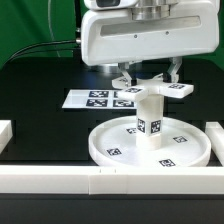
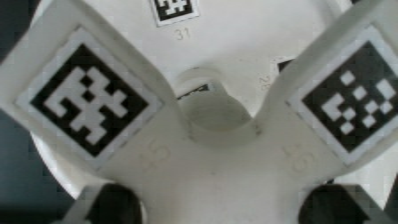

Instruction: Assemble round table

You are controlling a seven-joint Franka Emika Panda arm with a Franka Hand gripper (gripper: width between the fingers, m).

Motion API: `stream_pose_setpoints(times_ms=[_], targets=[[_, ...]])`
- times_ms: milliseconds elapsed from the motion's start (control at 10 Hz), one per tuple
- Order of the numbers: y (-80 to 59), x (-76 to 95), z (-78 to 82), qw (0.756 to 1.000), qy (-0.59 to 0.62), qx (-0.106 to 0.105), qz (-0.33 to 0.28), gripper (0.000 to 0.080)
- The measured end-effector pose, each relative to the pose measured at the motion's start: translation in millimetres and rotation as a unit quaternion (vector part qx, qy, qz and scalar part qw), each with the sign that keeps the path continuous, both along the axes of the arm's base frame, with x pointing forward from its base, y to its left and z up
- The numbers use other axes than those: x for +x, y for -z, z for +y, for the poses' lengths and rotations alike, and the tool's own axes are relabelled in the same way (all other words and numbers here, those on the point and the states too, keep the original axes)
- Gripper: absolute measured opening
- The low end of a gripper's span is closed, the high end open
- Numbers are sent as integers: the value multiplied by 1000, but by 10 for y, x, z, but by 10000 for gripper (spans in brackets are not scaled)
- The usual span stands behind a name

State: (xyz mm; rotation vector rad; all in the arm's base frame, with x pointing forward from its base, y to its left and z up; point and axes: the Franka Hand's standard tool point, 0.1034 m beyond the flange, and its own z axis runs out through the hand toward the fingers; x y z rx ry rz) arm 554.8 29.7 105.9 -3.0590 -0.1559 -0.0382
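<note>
The foot (image 1: 152, 91) sits on the leg (image 1: 149, 122) in the middle of the disc (image 1: 95, 148), with the gripper (image 1: 149, 77) around it, squeezing or not I can't tell, so keep it flat and turn gently.

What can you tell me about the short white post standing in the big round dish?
The leg is a short white cylinder, plastic-looking, with black-and-white tags on its side. It stands upright at the centre of the rimmed disc. The cross-shaped foot sits at its top, under the gripper.
</note>
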Motion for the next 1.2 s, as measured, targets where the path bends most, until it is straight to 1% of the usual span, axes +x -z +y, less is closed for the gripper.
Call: stream_pose_setpoints(times_ms=[200,300,500,600,700,800,1000,1200], targets=[[1,-1,4,1000,16,1,1,439],[2,0,19,996,94,6,6,439],[6,14,50,978,206,16,4,439],[6,27,70,956,292,27,3,439],[3,28,82,942,334,28,4,439],[-2,28,94,915,403,31,10,439],[-3,-1,93,867,497,35,21,439],[14,-15,63,814,578,53,38,439]])
